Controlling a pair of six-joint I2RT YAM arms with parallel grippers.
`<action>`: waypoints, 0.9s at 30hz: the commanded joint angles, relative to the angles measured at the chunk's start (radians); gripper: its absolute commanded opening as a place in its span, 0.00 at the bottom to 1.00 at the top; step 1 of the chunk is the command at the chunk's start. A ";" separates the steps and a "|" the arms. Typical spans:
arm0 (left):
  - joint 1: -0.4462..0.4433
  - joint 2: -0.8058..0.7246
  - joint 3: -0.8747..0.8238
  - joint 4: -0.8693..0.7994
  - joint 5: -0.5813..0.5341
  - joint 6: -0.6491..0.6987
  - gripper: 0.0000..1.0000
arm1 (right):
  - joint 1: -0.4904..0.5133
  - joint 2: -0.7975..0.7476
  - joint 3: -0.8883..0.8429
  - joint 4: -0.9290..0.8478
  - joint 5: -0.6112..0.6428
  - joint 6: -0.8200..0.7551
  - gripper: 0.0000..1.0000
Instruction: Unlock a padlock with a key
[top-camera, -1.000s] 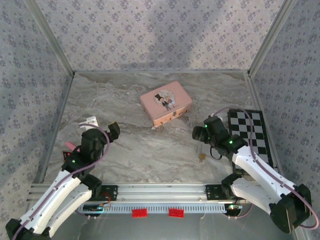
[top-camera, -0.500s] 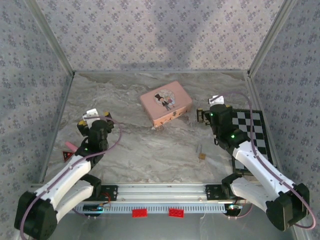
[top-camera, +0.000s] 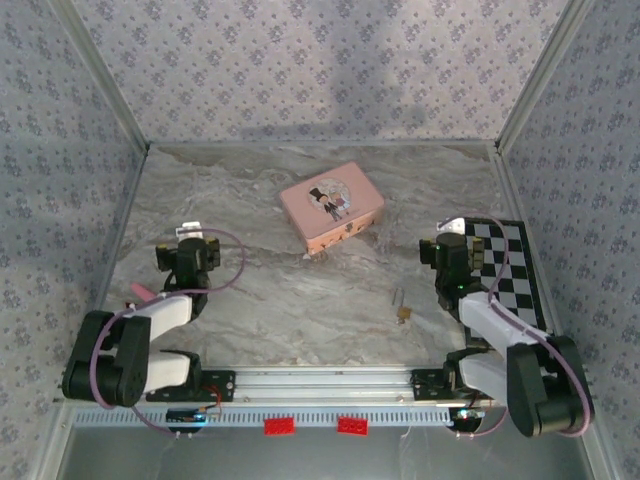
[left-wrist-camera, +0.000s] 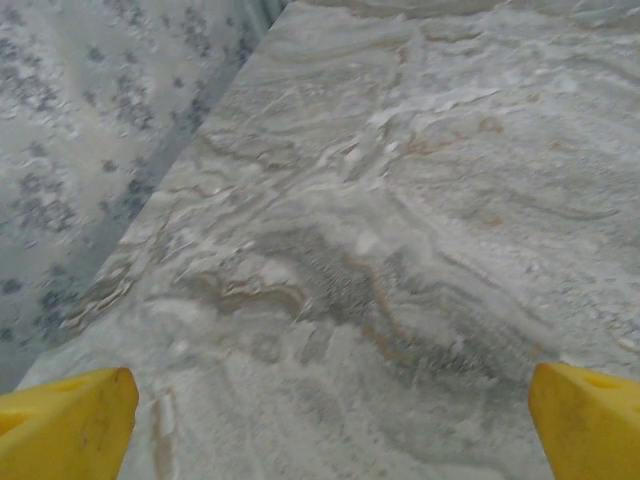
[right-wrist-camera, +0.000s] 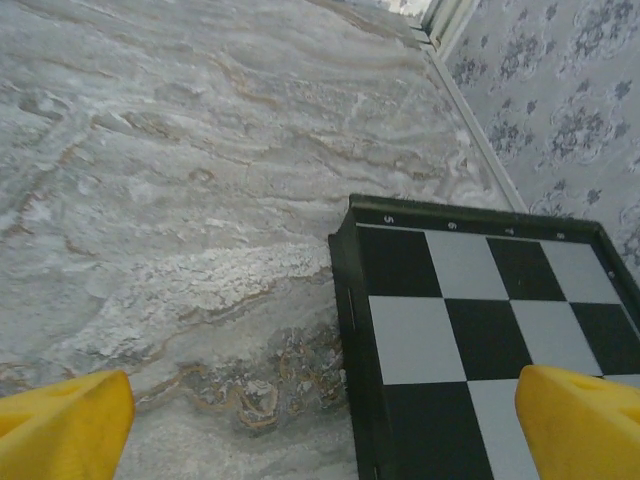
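From above, counted: two arms, one padlock (top-camera: 404, 313), one pink tin (top-camera: 331, 206), one chequered board (top-camera: 515, 275), two red blocks (top-camera: 279, 426) on the front rail. Low over the marble tabletop (top-camera: 300, 290), the left hand (top-camera: 188, 250); low too, and just beside the board's left edge, the right hand (top-camera: 449, 248). Padlock flat on the tabletop, left of the right hand and nearer the bases, apart from it, well to the right of the left hand. Tin beyond both hands, roughly between them. Finger spread hard to judge from up there. From the left wrist: two yellow fingertips (left-wrist-camera: 65, 425) at the bottom corners, spread wide, pinching nothing, bare marble between them and a patterned wall (left-wrist-camera: 90, 130) off to the left. From the right wrist: again two yellow fingertips (right-wrist-camera: 60, 415), spread wide and pinching nothing, with one corner of the board ahead and to the right, flat on the marble, its black rim and squares plain here.
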 joint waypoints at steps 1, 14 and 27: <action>0.025 0.039 0.008 0.187 0.112 0.043 1.00 | -0.020 0.077 -0.034 0.241 -0.012 0.009 0.99; 0.141 0.277 0.088 0.298 0.344 -0.036 1.00 | -0.157 0.331 -0.060 0.606 -0.393 -0.035 0.99; 0.147 0.271 0.095 0.265 0.345 -0.045 1.00 | -0.199 0.396 0.023 0.509 -0.350 0.033 0.99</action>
